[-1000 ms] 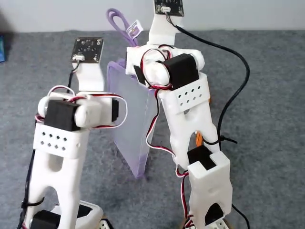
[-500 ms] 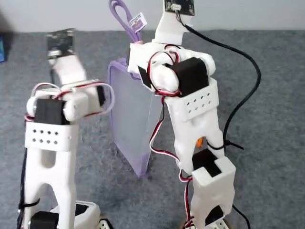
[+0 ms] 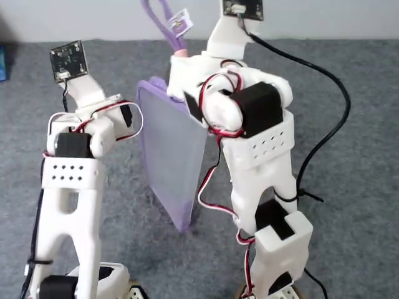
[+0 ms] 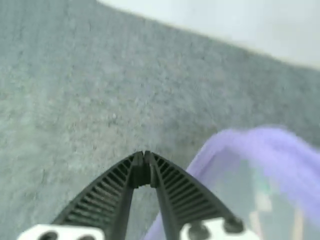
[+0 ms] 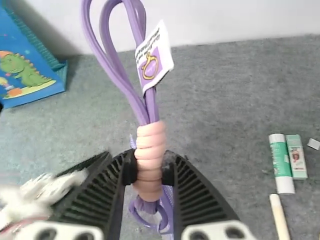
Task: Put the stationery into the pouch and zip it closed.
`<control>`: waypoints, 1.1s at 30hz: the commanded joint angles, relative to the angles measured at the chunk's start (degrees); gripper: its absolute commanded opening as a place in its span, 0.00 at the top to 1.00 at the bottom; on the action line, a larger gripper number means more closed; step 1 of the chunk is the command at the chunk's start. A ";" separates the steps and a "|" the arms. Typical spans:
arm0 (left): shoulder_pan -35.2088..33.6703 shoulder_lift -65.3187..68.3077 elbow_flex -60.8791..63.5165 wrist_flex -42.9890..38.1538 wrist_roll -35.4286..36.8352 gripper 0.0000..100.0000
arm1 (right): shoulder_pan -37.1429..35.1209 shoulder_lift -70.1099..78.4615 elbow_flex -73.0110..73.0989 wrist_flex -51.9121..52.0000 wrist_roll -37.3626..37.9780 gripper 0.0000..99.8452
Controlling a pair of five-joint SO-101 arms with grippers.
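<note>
A translucent purple pouch point(image 3: 171, 159) hangs upright, its low corner touching the grey table point(image 3: 349, 137). My right gripper point(image 5: 149, 172) is shut on the pink coiled sleeve point(image 5: 149, 147) of the pouch's purple strap point(image 5: 112, 55), which carries a small paper tag point(image 5: 154, 54). The sleeve point(image 3: 181, 53) and the strap loop point(image 3: 156, 15) peek out above the right arm. My left gripper point(image 4: 144, 156) is shut with nothing in it, above bare table just beside the pouch's purple edge point(image 4: 260, 145). A green-and-white glue stick point(image 5: 279, 162), a small green item point(image 5: 296, 156) and a pale stick point(image 5: 279, 215) lie on the table.
A blue box with a dinosaur picture point(image 5: 25, 65) lies at the back left by the white wall; its edge point(image 3: 2, 62) shows in the high view. A black cable point(image 3: 327, 81) loops off the right arm. Both arm bases stand at the near edge.
The left arm has swung left, away from the pouch. The right arm has shifted slightly up and right, and the hanging pouch has tilted with it.
</note>
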 commanded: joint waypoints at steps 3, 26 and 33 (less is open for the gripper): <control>-0.18 10.81 -5.23 -3.87 0.26 0.99 | -4.79 -3.30 0.00 2.42 -0.44 0.99; 6.86 36.40 -48.92 31.12 -6.59 0.99 | -8.22 -0.22 1.41 2.07 -0.70 0.99; -2.02 36.13 -49.10 32.44 -8.79 0.99 | -8.22 3.38 1.14 -0.57 -0.79 0.99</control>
